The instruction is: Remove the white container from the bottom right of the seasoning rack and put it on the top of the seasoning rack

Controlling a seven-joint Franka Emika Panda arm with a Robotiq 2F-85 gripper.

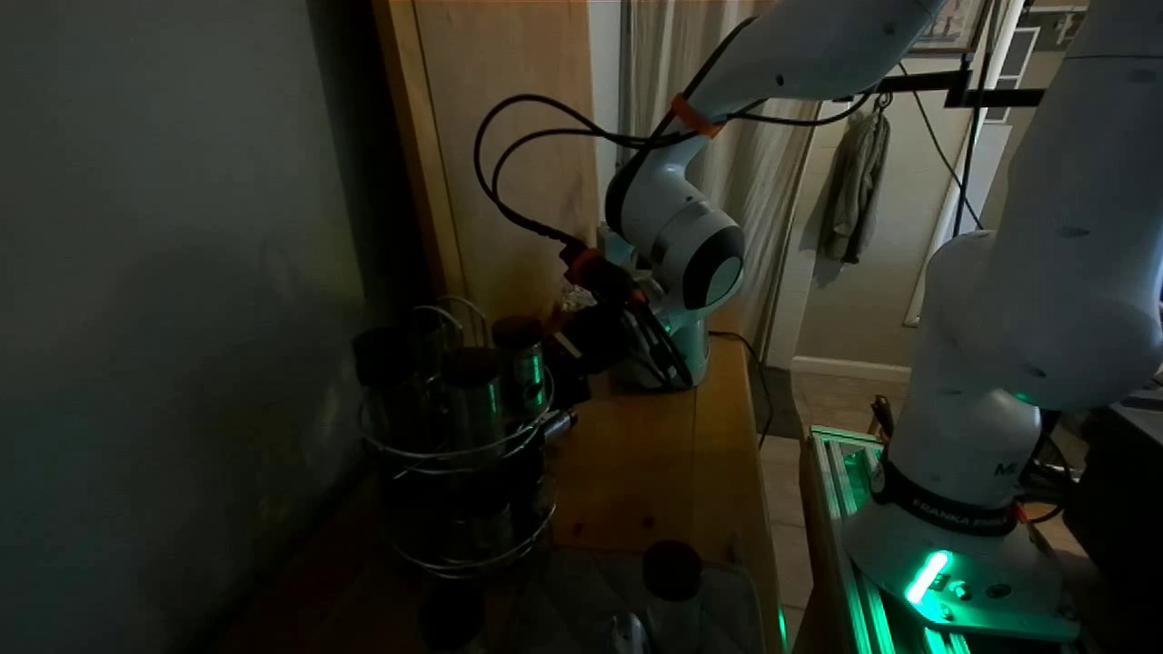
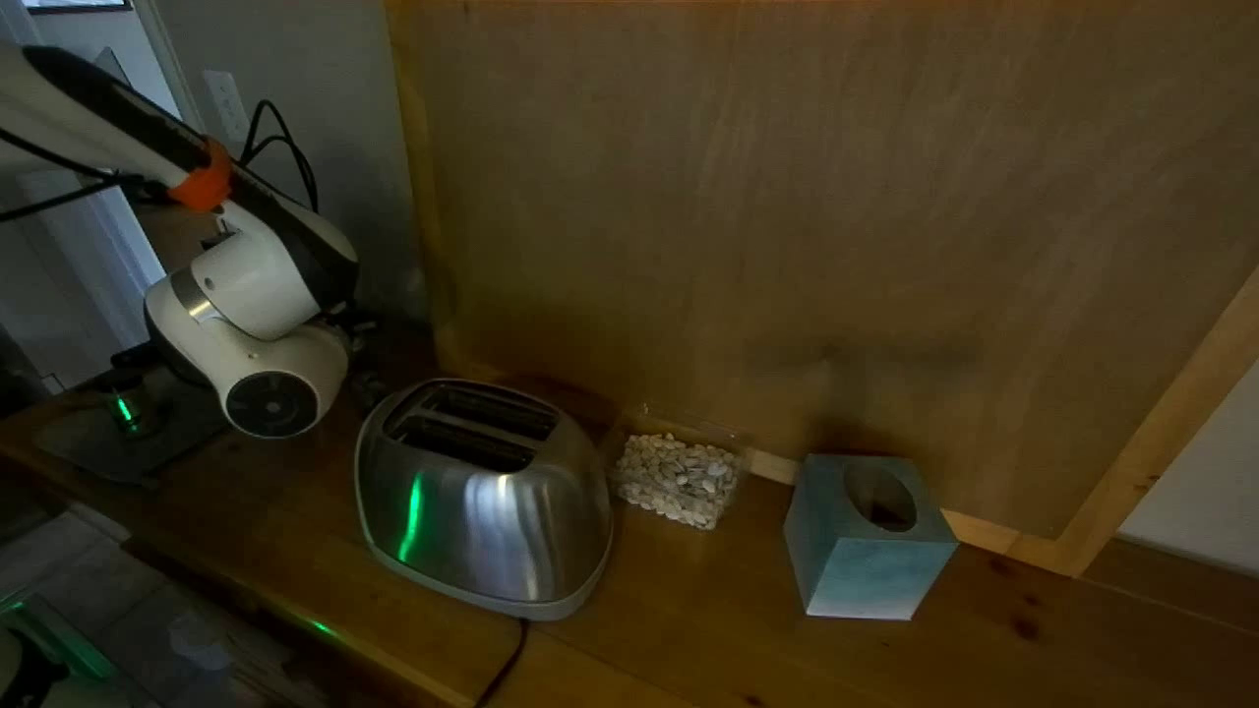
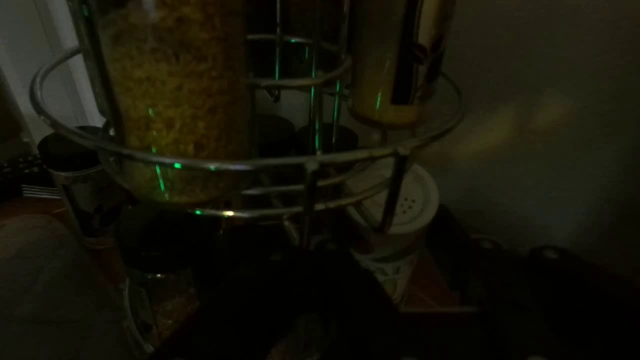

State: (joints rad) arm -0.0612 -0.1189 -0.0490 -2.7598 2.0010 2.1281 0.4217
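The seasoning rack (image 1: 459, 459) stands at the left in an exterior view. Spice jars fill its upper tier and dark jars sit below. In the wrist view its wire ring (image 3: 270, 162) crosses the middle. The white container (image 3: 417, 200), with small holes in its lid, stands under that ring at the right, its lid partly behind wires. It is hidden in both exterior views. My gripper (image 3: 392, 235) has a dark finger on each side of it. Too dark to tell whether they press on it. In an exterior view the gripper (image 1: 565, 391) is at the rack's far side.
A wall (image 3: 540, 165) is close to the container's right. A jar (image 1: 672, 581) stands on a mat at the front of the counter. A toaster (image 2: 482, 511), a box of pebbles (image 2: 679, 477) and a tissue box (image 2: 870, 560) stand along the counter.
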